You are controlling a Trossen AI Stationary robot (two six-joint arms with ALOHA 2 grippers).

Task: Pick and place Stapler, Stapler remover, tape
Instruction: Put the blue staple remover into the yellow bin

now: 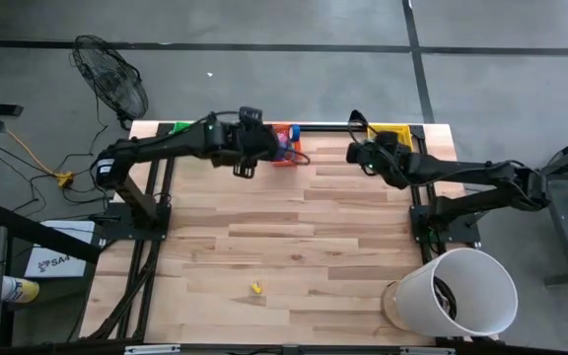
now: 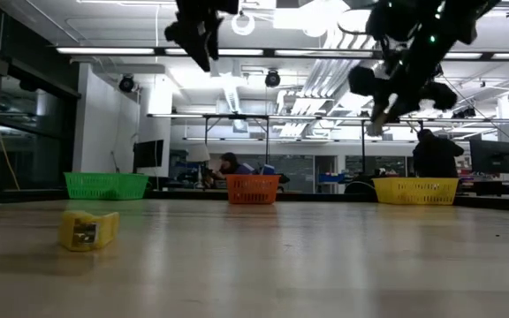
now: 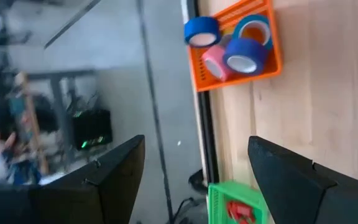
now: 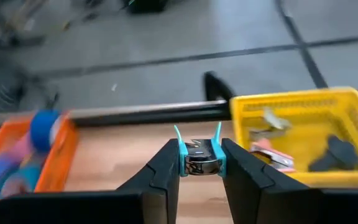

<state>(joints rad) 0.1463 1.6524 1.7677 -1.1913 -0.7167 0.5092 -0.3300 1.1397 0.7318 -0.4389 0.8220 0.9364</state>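
A yellow stapler (image 2: 87, 230) lies nearest; right tool (image 4: 199, 163) clenches a staple remover (image 4: 198, 158), left tool (image 3: 194, 180) hangs released.

High view: overhead, straight down on bench (image 1: 294, 237). Low view: bench-top level, facing far-edge bins. Wrist views: close; both show orange bin (image 3: 272, 56).

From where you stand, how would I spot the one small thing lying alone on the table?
Look at the wooden table, with its three coloured bins along the far edge. Come to the near side, a little left of centre: there lies a small yellow item. It alone sits on bare wood, far from the bins and both arms.
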